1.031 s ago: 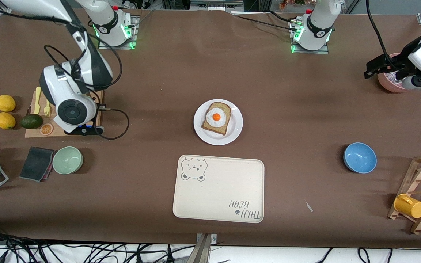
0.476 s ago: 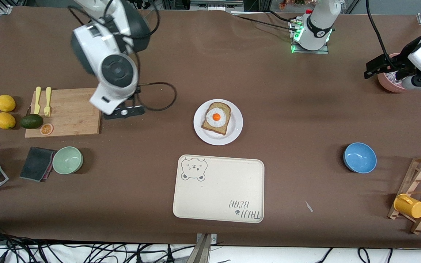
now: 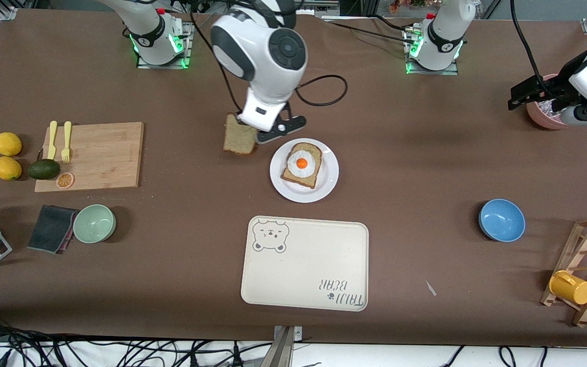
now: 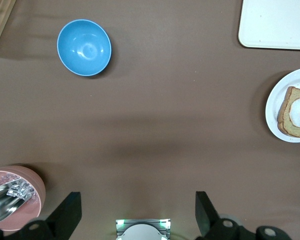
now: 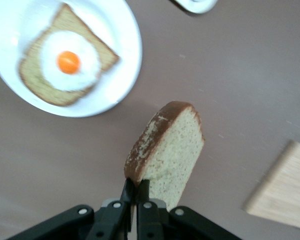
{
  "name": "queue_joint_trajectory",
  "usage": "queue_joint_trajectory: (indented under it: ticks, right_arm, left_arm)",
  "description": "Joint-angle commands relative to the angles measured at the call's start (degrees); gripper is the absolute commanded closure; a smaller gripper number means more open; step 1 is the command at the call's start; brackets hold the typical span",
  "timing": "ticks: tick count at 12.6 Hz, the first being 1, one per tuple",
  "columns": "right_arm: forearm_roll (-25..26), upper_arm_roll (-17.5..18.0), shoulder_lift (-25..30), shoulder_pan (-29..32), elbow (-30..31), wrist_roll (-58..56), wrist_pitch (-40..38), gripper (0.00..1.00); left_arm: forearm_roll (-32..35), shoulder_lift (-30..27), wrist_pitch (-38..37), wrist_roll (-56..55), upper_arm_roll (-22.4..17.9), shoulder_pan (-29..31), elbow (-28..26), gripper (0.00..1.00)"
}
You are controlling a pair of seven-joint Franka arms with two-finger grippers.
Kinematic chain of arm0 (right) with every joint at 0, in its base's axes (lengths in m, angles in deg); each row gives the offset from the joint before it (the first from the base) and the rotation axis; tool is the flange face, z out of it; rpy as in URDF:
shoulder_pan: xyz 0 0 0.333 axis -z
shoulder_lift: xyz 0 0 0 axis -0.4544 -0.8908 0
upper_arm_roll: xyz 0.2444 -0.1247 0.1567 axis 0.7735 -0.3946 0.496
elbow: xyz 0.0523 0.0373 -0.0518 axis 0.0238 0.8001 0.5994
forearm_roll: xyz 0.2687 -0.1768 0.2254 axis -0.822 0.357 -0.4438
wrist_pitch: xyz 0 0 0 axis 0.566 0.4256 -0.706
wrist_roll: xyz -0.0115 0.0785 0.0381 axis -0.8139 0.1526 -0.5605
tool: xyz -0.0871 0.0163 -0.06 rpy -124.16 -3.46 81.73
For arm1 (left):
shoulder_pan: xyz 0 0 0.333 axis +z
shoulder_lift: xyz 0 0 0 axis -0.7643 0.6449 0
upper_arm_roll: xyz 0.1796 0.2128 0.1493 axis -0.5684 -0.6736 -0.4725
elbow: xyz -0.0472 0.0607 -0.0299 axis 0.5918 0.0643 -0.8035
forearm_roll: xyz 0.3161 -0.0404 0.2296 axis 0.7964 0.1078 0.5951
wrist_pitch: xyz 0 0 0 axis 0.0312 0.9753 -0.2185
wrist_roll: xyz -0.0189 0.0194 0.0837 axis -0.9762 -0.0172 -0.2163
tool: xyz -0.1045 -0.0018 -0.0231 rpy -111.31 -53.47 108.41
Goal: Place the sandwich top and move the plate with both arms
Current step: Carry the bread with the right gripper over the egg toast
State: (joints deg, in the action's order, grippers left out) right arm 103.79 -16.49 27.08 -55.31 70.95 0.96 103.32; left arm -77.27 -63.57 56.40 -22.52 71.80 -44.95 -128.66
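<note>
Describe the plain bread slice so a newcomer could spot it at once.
Start at the white plate in the middle of the table. Just off its rim toward the right arm's end, the right claw holds the sandwich top in the air. Unlike the egg slice lying on the plate, it is bare and held by its edge.

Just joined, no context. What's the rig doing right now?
The right hand is shut on the sandwich top, a plain brown bread slice, holding it in the air over bare table beside the plate. That white plate carries the egg-topped slice, not yet covered. The bear-print tray lies nearer the front camera than the plate. The left hand waits, open, at its end of the table above the pink bowl.
</note>
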Motion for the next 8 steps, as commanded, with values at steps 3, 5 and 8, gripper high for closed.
queue_joint_trajectory:
  ticks: [3,5,8]
  right_arm:
    - [0.26,-0.27,-6.61,-2.56,-4.73,1.24,9.15,1.00]
    - [0.26,-0.27,-8.20,-3.44,-4.82,1.24,13.19,1.00]
    - [0.34,-0.35,-9.78,-4.15,-4.73,1.42,16.72,1.00]
  left_arm:
    - [-0.40,0.45,-0.85,0.05,0.27,0.47,1.36,0.00]
    - [-0.40,0.45,-0.85,0.06,0.19,0.47,1.27,0.00]
    - [-0.40,0.45,-0.85,0.06,0.19,0.47,1.36,0.00]
